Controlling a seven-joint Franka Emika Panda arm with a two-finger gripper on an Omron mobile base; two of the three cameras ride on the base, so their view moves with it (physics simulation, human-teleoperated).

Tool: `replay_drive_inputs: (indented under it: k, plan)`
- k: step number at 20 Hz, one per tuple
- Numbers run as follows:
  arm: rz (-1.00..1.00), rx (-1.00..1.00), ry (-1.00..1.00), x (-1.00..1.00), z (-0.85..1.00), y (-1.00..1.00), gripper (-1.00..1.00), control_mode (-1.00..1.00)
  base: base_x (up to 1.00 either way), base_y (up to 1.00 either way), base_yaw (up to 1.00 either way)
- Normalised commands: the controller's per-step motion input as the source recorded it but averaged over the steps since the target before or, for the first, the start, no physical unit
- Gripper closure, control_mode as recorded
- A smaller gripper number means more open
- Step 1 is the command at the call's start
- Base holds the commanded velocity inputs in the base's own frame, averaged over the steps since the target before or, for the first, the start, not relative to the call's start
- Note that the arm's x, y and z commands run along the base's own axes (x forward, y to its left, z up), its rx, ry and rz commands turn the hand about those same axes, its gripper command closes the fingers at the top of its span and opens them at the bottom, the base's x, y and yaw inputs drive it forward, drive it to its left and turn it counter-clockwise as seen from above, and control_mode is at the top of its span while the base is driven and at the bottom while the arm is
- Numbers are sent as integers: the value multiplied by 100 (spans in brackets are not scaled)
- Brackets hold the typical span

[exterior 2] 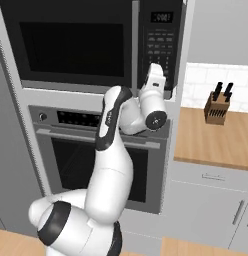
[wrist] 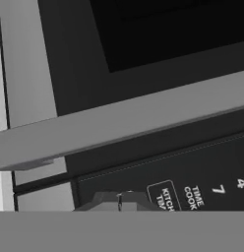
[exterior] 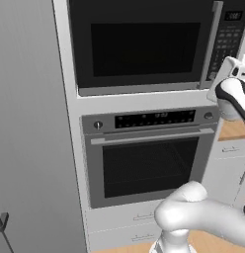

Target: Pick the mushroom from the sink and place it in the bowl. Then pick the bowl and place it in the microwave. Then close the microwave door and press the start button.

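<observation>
A: Nearest the cameras, what is shown?

B: The white arm, rising from its base and bending up toward the appliance column. Its gripper is at the keypad strip of the microwave; in the hand view the two dark fingertips stand closed together, nothing between them, just at the panel beside the legends "KITCHEN", "TIME COOK" and the numerals 7 and 4.

A: And the task's things?

B: The microwave door lies shut, flush with the cabinet front, its dark window facing outward and its grey steel handle crossing the hand view as a pale bar. The keypad strip stands at the door's right, with a small display at its top. Whether the bowl is inside cannot be told through the dark window.

A: Below and beyond?

B: Directly under the microwave sits the wall oven, door closed, with two knobs and a bar handle. To the right in the right base view, a wooden counter over grey cabinets carries a knife block, well apart from the arm, against a white tiled wall.
</observation>
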Motion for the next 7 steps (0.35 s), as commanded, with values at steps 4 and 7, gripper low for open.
replay_drive_inputs:
  k: [4,7]
  plan:
    - [0,0,-7,-95,0,1,100,-100,0,0,0]
    - [0,0,-7,-100,0,0,100,-100,0,0,0]
